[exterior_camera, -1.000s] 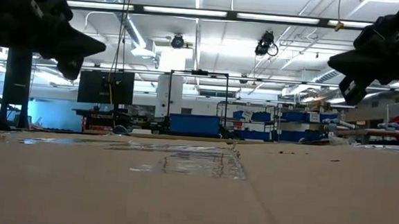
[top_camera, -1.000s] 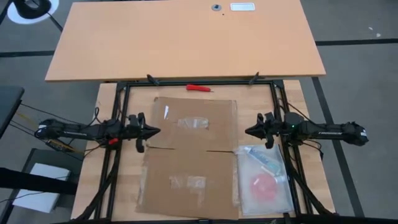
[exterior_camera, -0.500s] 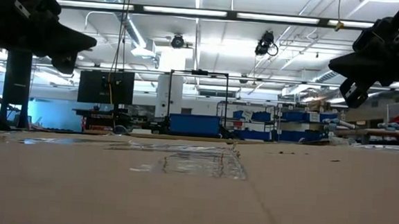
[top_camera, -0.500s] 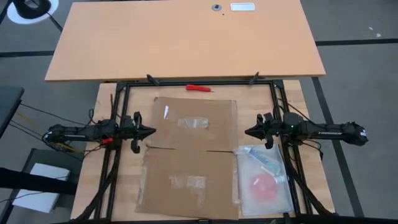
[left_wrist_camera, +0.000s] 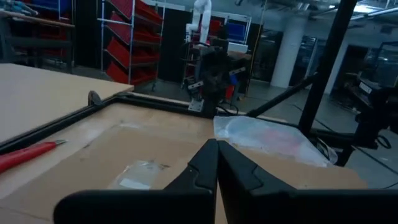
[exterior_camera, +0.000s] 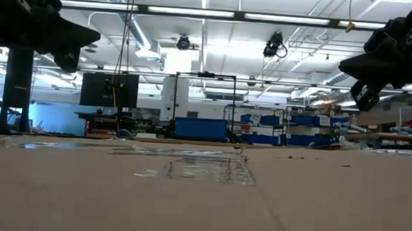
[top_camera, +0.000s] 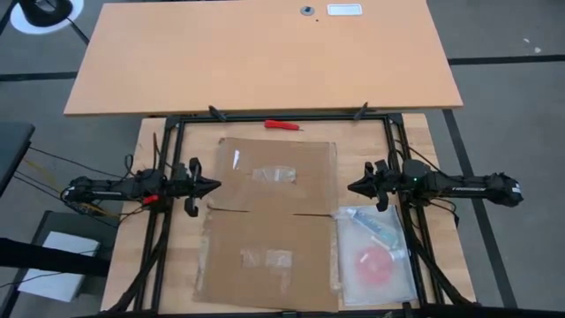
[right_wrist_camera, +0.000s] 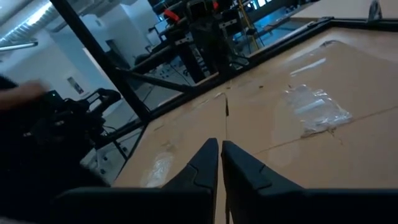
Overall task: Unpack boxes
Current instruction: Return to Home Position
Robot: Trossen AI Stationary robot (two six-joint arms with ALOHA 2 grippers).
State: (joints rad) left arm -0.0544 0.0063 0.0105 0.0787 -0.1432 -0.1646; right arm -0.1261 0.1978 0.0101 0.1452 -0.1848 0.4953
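Observation:
The brown cardboard box (top_camera: 269, 221) lies flattened on the table between my two arms, with clear tape strips (top_camera: 274, 174) on its upper face. My left gripper (top_camera: 214, 186) hovers level just off the box's left edge, shut and holding nothing (left_wrist_camera: 217, 160). My right gripper (top_camera: 352, 187) hovers level just off the box's right edge, also shut with nothing in it (right_wrist_camera: 220, 155). In the low view both grippers hang well above the cardboard.
A clear plastic bag (top_camera: 378, 256) holding a tube and a red round item lies right of the box, below my right gripper. A red-handled tool (top_camera: 282, 124) lies by the black frame's far bar. A large bare tabletop (top_camera: 265, 53) stands beyond.
My left gripper has drawn back a little toward the table's left edge, staying shut and level above the table. The box, the bag and my right gripper have kept still.

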